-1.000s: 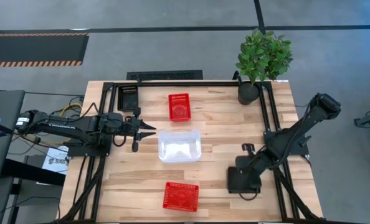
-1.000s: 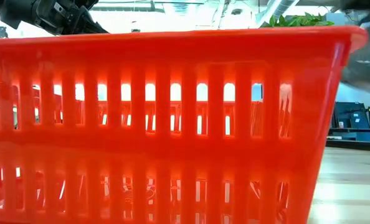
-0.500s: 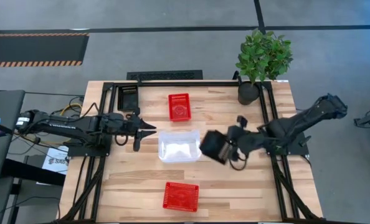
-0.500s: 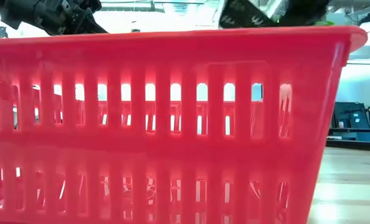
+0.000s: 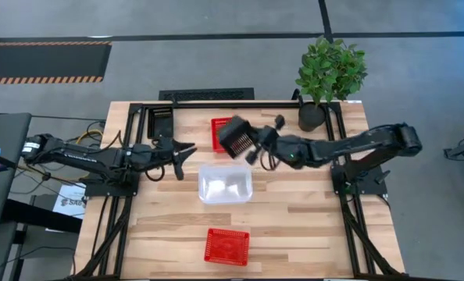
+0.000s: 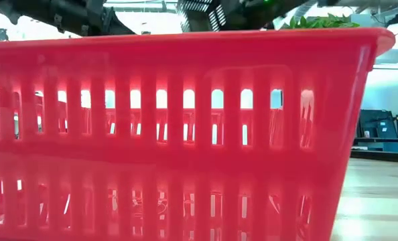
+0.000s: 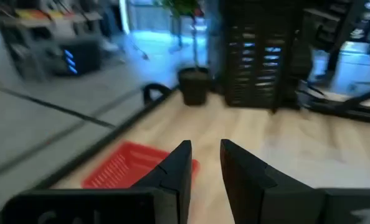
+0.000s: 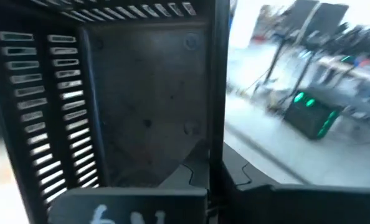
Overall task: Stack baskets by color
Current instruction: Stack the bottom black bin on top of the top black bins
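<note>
Wooden table (image 5: 294, 211): baskets, potted plant (image 5: 326, 74)

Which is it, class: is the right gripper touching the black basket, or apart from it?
Touching. The right wrist view shows the right gripper shut on the black basket's wall; the high view shows that basket carried in the air.
</note>
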Controlling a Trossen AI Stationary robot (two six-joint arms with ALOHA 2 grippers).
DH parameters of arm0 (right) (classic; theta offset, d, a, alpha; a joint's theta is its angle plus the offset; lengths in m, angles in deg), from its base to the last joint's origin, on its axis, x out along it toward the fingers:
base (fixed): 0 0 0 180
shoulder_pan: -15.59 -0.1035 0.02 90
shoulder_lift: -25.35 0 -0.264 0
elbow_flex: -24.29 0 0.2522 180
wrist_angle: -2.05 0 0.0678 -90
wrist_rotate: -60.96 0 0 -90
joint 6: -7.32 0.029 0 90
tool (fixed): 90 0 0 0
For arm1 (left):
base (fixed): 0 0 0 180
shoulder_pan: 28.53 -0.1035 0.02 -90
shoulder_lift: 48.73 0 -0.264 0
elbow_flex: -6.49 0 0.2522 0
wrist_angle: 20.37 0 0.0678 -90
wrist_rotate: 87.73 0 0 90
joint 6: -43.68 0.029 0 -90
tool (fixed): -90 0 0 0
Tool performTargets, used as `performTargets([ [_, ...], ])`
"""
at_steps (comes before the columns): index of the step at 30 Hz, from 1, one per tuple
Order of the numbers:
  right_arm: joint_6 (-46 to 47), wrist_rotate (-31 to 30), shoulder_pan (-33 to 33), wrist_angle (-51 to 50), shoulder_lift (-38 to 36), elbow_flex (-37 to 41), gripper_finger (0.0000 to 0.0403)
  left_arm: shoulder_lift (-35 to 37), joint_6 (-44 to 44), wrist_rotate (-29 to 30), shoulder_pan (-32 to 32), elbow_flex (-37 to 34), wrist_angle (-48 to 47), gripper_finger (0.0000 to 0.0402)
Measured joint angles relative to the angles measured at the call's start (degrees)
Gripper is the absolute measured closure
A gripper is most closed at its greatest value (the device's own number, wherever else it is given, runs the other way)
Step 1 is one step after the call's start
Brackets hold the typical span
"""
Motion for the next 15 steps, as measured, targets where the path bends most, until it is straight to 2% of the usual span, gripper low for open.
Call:
performTargets([
  [4,-1.72,0.11,3.92,12.02,6.22,0.04,0.0396,-3.94,2.94,4.43,0.13,0.00,3.87,0.0331],
  [8,-1.74,0.09,6.84,23.32,12.64,0.07,0.0388,-8.70,8.22,8.67,0.00,-0.01,10.36,0.0324],
  [15,-2.42,0.07,9.47,37.83,19.99,-0.05,0.0393,-15.21,20.65,10.16,0.00,0.00,25.50,0.0263],
])
